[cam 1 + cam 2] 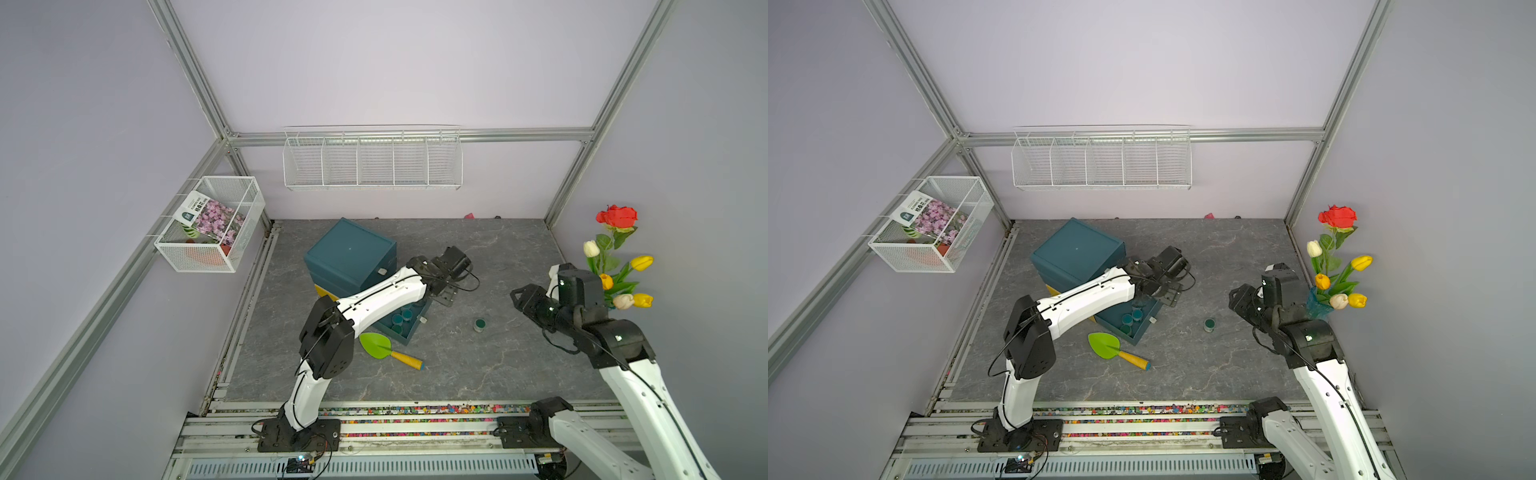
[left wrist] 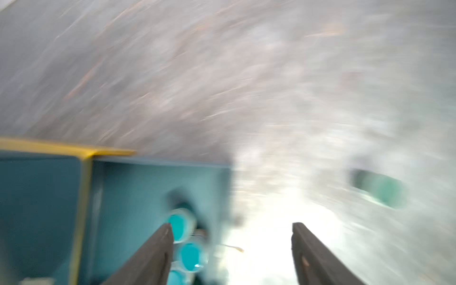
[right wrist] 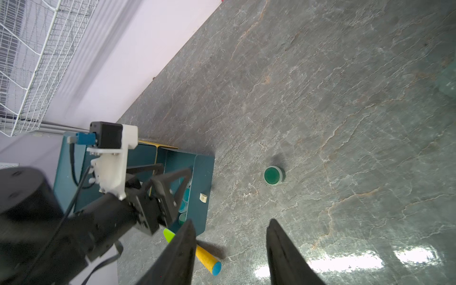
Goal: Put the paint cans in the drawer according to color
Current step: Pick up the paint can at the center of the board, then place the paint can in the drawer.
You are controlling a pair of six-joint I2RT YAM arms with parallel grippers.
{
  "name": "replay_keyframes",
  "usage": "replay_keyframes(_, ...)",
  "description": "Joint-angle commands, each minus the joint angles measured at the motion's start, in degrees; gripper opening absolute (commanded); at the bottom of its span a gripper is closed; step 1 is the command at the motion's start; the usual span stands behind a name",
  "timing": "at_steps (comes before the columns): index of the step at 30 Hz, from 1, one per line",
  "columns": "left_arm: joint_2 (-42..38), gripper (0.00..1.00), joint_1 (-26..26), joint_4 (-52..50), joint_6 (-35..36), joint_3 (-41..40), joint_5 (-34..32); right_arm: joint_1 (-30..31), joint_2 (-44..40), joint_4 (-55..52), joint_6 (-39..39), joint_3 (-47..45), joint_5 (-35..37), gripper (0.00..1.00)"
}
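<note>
left end effector (image 2: 232, 225) jaws apart, empty, over open drawer (image 1: 417, 328) | blue paint cans (image 1: 402, 318) inside drawer, partly covered by left arm | green paint can (image 1: 480, 324) upright on counter (image 1: 478, 374), between drawer and right end effector (image 3: 231, 222), jaws parted, empty | green trowel (image 1: 376, 345) just beside drawer

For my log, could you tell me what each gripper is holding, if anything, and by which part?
Nothing is held: the left gripper and the right gripper both stand open and empty; the green paint can sits free.
</note>
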Motion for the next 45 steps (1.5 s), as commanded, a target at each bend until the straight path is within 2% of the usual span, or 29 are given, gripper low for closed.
replay_keyframes(1,4.75,0.81,-2.73,-0.06,1.16,3.42,8.99,-0.28,-1.91,-1.26,-1.75,2.79,3.32,0.5)
replay_keyframes(7,13.27,0.82,-5.77,1.91,1.39,10.41,12.96,-0.27,-4.47,-0.86,-3.79,4.88,4.77,0.56)
replay_keyframes(12,21.71,0.82,-5.95,-2.63,1.59,20.0,15.22,-0.28,-4.75,-2.48,-4.15,5.5,4.6,0.58)
replay_keyframes(17,23.71,0.8,-5.95,-0.92,2.05,19.94,15.65,-0.29,-5.04,-3.41,-4.57,5.82,4.52,0.58)
replay_keyframes(19,24.24,0.76,-5.93,-0.19,2.43,20.01,15.89,-0.28,-4.91,-3.76,-4.59,5.88,4.42,0.58)
replay_keyframes(23,25.88,0.62,-5.98,0.28,2.39,20.54,17.34,-0.28,-4.77,-4.16,-4.66,5.89,4.07,0.58)
replay_keyframes(27,25.88,0.46,-5.99,0.42,2.29,19.75,17.82,-0.28,-4.6,-4.51,-4.86,5.87,3.9,0.58)
replay_keyframes(34,24.93,0.32,-6.0,0.2,2.23,19.4,15.5,-0.28,-4.32,-4.34,-4.75,5.61,3.63,0.57)
replay_keyframes(38,21.89,0.27,-5.83,-0.36,1.93,17.85,10.41,-0.28,-4.33,-4.07,-4.39,5.3,3.45,0.56)
replay_keyframes(42,14.61,0.27,-4.75,-1.19,-0.14,13.42,2.75,-0.28,-4.76,-4.08,-4.33,4.89,3.46,0.56)
replay_keyframes(45,7.99,0.26,-2.59,-1.77,-0.91,8.61,-0.43,-0.3,-4.94,-3.75,-4.07,4.42,3.24,0.56)
